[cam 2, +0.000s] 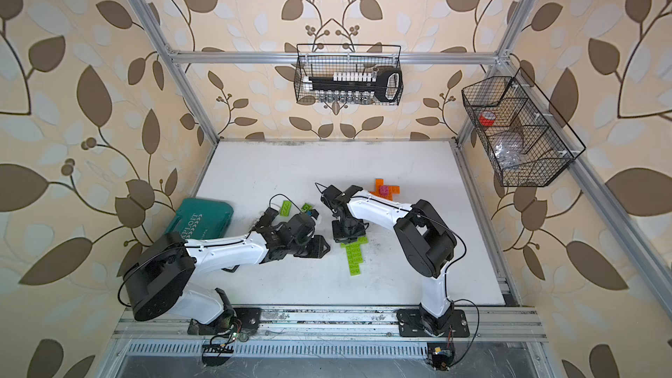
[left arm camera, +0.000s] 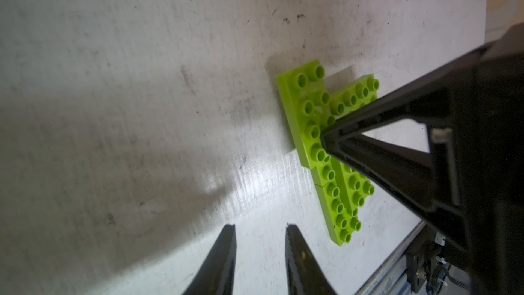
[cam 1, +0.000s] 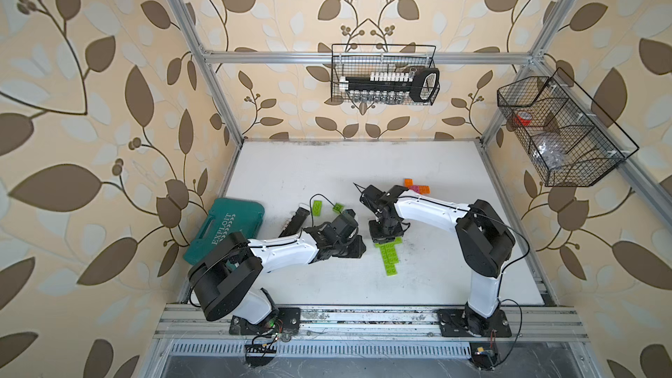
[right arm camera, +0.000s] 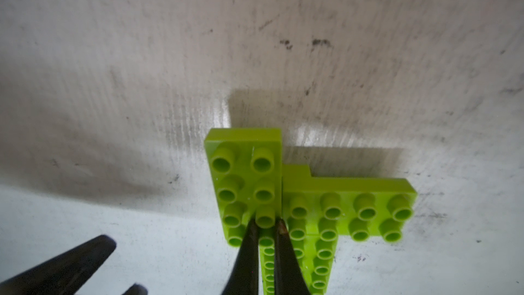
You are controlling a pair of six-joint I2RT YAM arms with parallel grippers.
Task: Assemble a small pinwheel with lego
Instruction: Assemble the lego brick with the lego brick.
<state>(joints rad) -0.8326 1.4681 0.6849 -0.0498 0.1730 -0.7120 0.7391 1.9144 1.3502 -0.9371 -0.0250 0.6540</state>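
Nearest, both arms are bolted to the aluminium rail [cam 1: 363, 320] at the table's near edge. The left arm [cam 1: 283, 249] rises from the near left and lays its white forearm rightward toward the middle, with the wrist bent down. The left gripper [left arm camera: 259, 227] hangs over bare table [cam 1: 454, 267] just left of the build, its jaws a little apart and holding nothing.

The right arm [cam 1: 429, 208] climbs from the near right, reaches left and far, then turns its wrist straight down. The right gripper [right arm camera: 266, 224] has its jaws all but together, with the tips set on the lime-green lego assembly [cam 1: 389, 256] beside a stud. Whether they pinch anything I cannot tell.

That assembly lies flat mid-table, studs up. It is made of oblong plates joined in a stepped strip running near to far, with a crosspiece at the far end.

Farther left, a loose lime-green brick [cam 1: 317, 208] and a small green brick [cam 1: 339, 207] lie apart. Farther right sits an orange lego cluster [cam 1: 422, 188] with a pink brick [cam 1: 414, 188] on top.
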